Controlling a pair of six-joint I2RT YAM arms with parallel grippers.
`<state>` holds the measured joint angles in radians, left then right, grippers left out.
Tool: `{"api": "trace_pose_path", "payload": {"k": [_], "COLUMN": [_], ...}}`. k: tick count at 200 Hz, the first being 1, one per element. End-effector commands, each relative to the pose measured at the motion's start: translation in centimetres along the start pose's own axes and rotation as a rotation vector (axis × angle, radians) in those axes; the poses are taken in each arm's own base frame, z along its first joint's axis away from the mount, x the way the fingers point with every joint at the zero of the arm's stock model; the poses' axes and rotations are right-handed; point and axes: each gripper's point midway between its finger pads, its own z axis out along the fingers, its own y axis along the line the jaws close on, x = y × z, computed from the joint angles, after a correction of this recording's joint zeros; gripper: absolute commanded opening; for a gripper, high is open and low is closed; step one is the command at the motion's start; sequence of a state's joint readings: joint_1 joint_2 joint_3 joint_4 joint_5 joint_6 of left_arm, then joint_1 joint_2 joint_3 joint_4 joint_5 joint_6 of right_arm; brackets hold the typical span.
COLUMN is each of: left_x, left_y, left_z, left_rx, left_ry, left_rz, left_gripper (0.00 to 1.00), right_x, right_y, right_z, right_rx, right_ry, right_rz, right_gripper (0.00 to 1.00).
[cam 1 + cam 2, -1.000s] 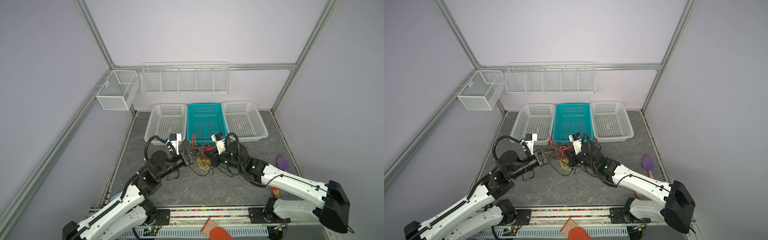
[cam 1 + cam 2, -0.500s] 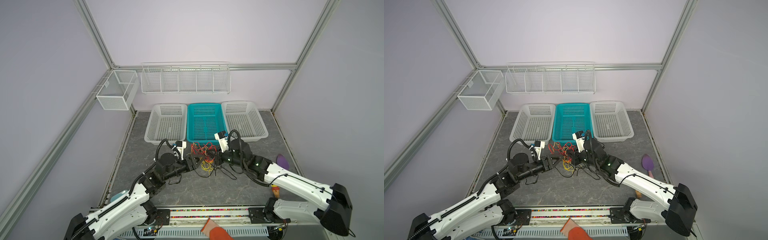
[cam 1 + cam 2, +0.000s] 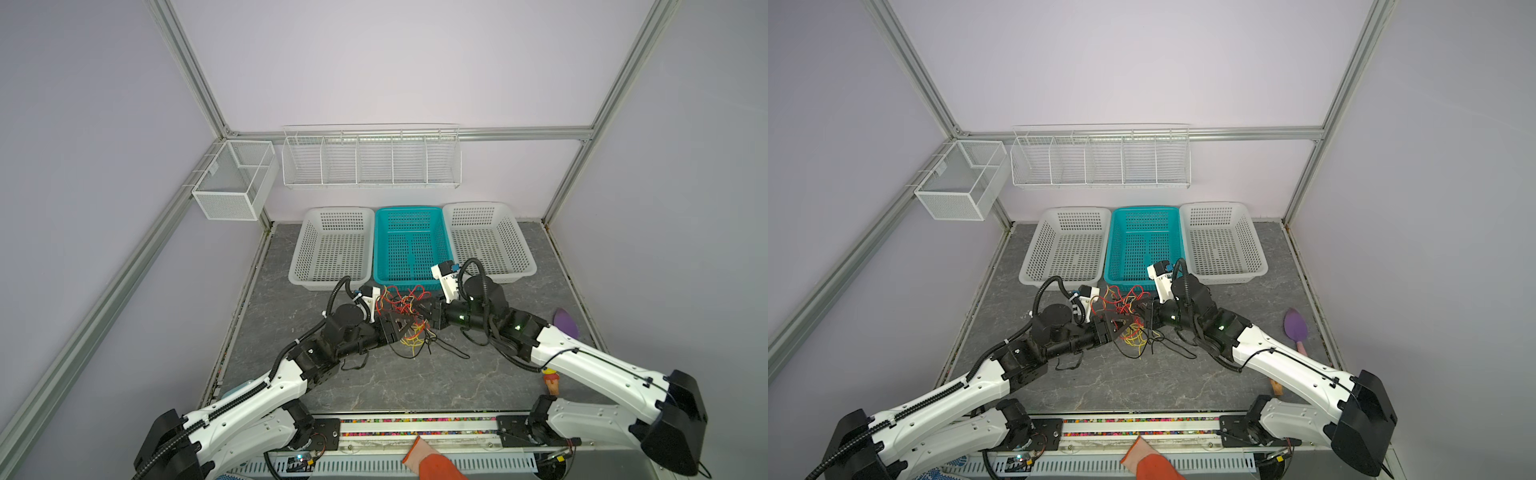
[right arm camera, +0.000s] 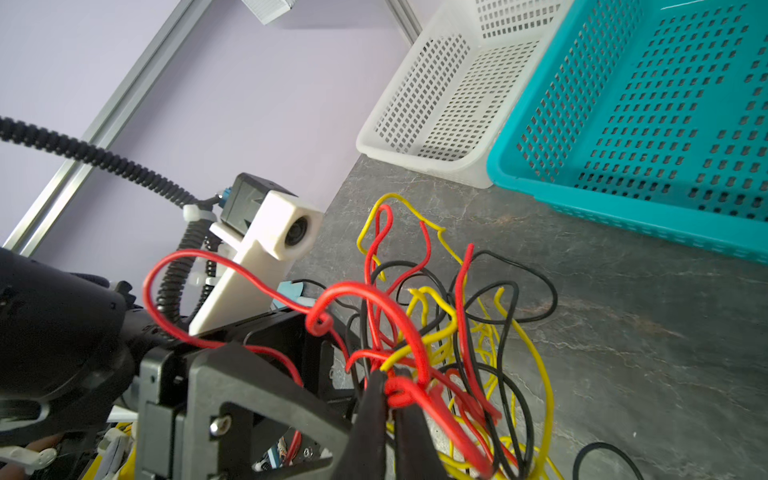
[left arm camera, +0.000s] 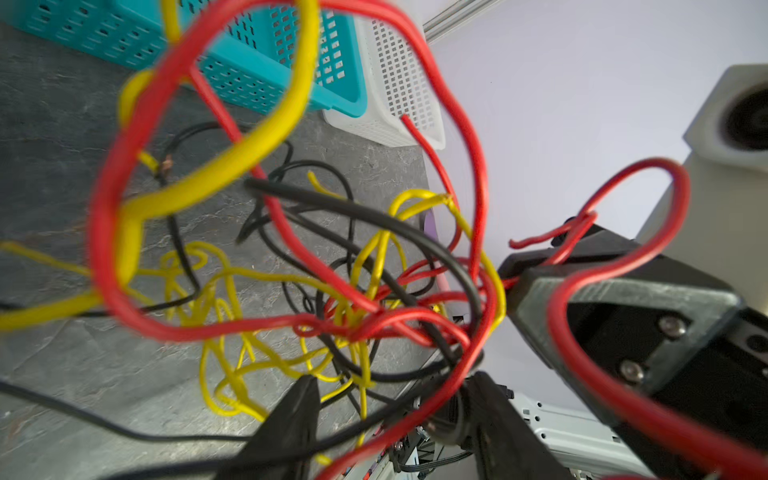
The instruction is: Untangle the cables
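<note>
Left: your left gripper (image 3: 405,326) sits low over the grey table (image 3: 415,382), in front of the left white basket (image 3: 332,249). The left wrist view shows its two black fingers (image 5: 297,415) standing apart. Red and black strands run through the gap and are not pinched. Both top views hide that gap behind the wires.

Centre: the cables (image 3: 401,309), in red, yellow and black, form one knot between the left gripper and your right gripper (image 3: 423,311), just in front of the teal basket (image 3: 409,245). Part of the knot is held up off the table. Yellow loops and black tails lie flat beneath it and trail toward the robot's base. Only the left wrist view shows a red loop draped over the right gripper's black housing and a bare red end standing in the air.

Right: the right gripper is closed, its fingers pressed together on a red strand where the cables bunch. You get that pinch from the right wrist view alone, because in both top views the tips are lost in the tangle. That view also shows the left arm's white camera block (image 4: 286,237), with a red loop lying over the frame below it.

Far right: a purple scoop (image 3: 1296,328) lies on the table, well apart from the cables. A top view gives you its blade and pale handle.
</note>
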<state>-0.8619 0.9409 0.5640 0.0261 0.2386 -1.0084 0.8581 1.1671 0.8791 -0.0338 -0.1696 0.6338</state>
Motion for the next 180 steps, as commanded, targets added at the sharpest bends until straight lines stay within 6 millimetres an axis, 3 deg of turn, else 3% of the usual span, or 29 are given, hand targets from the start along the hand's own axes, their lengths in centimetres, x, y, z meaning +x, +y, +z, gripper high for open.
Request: {"api": "trace_pose_path", "payload": {"k": [1, 15, 40, 88, 123, 148, 180], "left_x": [-0.8, -0.5, -0.4, -0.8, -0.8, -0.4, 0.5], "left_y": [-2.2, -2.0, -1.6, -0.8, -0.3, 0.4, 2.2], "left_z": [0.2, 0.7, 1.0, 0.7, 1.2, 1.3, 0.8], "left_rx": [0.051, 0.032, 0.011, -0.051, -0.069, -0.092, -0.147], "left_ry": [-0.032, -0.017, -0.007, -0.028, -0.024, -0.009, 0.016], "left_rz": [0.038, 0.043, 0.051, 0.087, 0.091, 0.098, 0.101], "left_gripper": [0.59, 0.56, 0.36, 0.18, 0.11, 0.00, 0.00], "right_x": [-1.5, -1.6, -1.5, -0.7, -0.6, -1.1, -2.5], "right_y": [2.0, 2.4, 2.7, 2.9, 2.9, 2.5, 0.9], "right_z": [-0.2, -0.3, -0.3, -0.3, -0.8, -2.1, -4.5], "right_rx": [-0.073, -0.080, -0.087, -0.095, -0.089, -0.043, 0.089], "right_ry": [-0.049, -0.049, -0.042, -0.021, -0.019, -0.039, -0.086], "right_rz": [0.007, 0.004, 0.000, 0.004, -0.008, -0.038, -0.089], "right_gripper": [0.07, 0.07, 0.07, 0.07, 0.07, 0.07, 0.07]}}
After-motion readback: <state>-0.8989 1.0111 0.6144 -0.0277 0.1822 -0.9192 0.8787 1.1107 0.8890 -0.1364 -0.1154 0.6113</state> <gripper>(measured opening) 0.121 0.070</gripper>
